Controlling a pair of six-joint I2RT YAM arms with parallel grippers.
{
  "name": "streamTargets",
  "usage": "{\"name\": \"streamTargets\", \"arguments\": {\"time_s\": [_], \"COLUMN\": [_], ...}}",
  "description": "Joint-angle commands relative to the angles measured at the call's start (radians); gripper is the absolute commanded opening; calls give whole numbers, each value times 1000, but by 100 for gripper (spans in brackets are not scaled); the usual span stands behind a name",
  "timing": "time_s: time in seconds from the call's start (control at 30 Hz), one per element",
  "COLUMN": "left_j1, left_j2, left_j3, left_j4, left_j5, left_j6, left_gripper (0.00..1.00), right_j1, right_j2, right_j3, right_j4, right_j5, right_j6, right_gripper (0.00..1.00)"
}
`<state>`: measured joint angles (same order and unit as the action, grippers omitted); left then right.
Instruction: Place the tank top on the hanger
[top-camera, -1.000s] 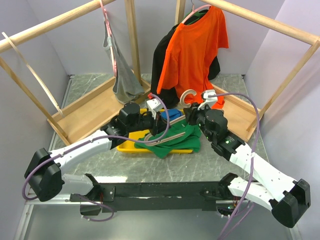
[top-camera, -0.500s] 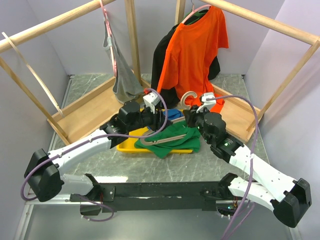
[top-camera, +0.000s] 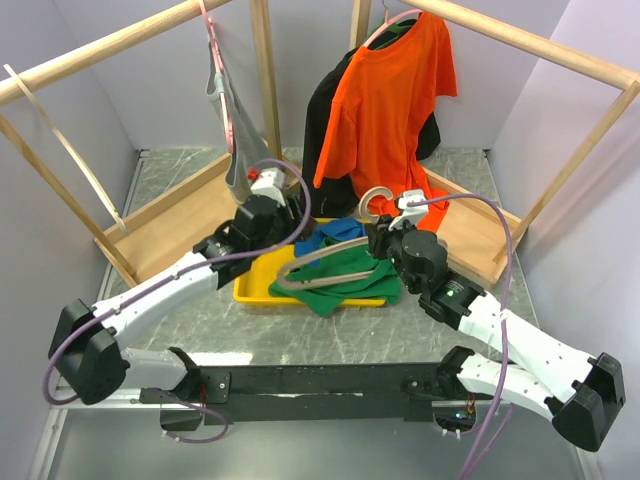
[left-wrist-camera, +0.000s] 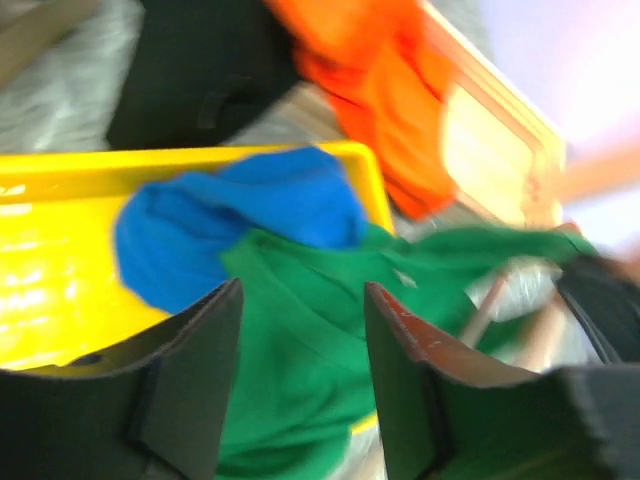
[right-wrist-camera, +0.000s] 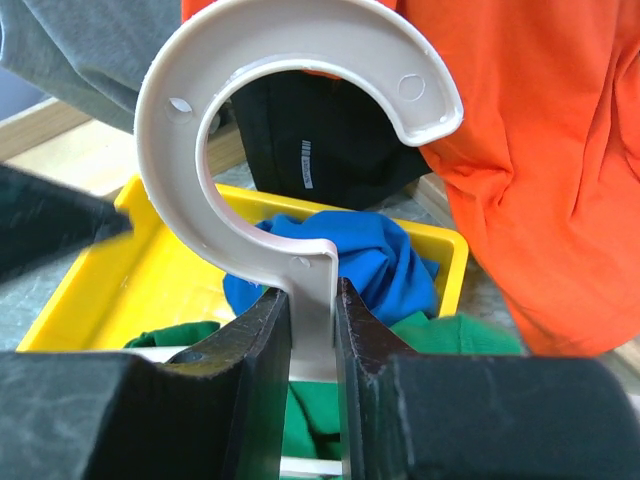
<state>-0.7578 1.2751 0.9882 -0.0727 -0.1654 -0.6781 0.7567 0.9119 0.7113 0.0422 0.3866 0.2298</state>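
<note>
1. Two robot arms meet over a yellow tray (top-camera: 250, 291) in the middle of the table.
2. The right gripper (right-wrist-camera: 312, 300) is clamped on the hanger (right-wrist-camera: 312, 270), its fingers pinching the flat stem just below the big pale hook. The hook stands upright.
3. The left gripper (left-wrist-camera: 300, 300) hovers with its fingers apart and nothing between them. It looks down on green fabric.
4. The tank top (top-camera: 345, 282), bright green, lies bunched partly in the tray and partly over its near rim. The hanger's curved arm lies across it. Whether a strap is already over that arm cannot be told.
5. A blue garment (left-wrist-camera: 220, 230) lies in the tray, touching the green top's far edge. An orange T-shirt (top-camera: 385, 110) hangs behind.
6. The step in hand appears to be the free gripper taking hold of the top.
7. To do it well, the left fingers should pinch a single strap or armhole edge, green cloth only, away from the blue.
8. The right arm should hold the hanger level and steady, so the strap can be drawn over the arm's end without twisting the stem in the grip.
</note>
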Motion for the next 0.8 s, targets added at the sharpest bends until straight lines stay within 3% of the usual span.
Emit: {"name": "streamTargets", "arguments": {"time_s": [0.0, 0.1, 0.3, 0.77], "left_j1": [119, 169, 169, 132], "left_j2": [59, 144, 292, 444], "left_j3": [7, 39, 121, 128], "left_j4": [-1, 2, 4, 119], "left_j5": [62, 158, 268, 328], "left_j6": [-101, -89, -81, -146], "left_gripper": [53, 48, 48, 48], "right_j1": [16, 21, 29, 36], "right_j2": [-31, -25, -18, -18], "right_j3": [-6, -1, 5, 17], "right_j4": [33, 30, 30, 7], "right_j5": [35, 43, 60, 123], "right_j6": [-12, -15, -20, -7], "right_gripper": [0, 0, 0, 0]}}
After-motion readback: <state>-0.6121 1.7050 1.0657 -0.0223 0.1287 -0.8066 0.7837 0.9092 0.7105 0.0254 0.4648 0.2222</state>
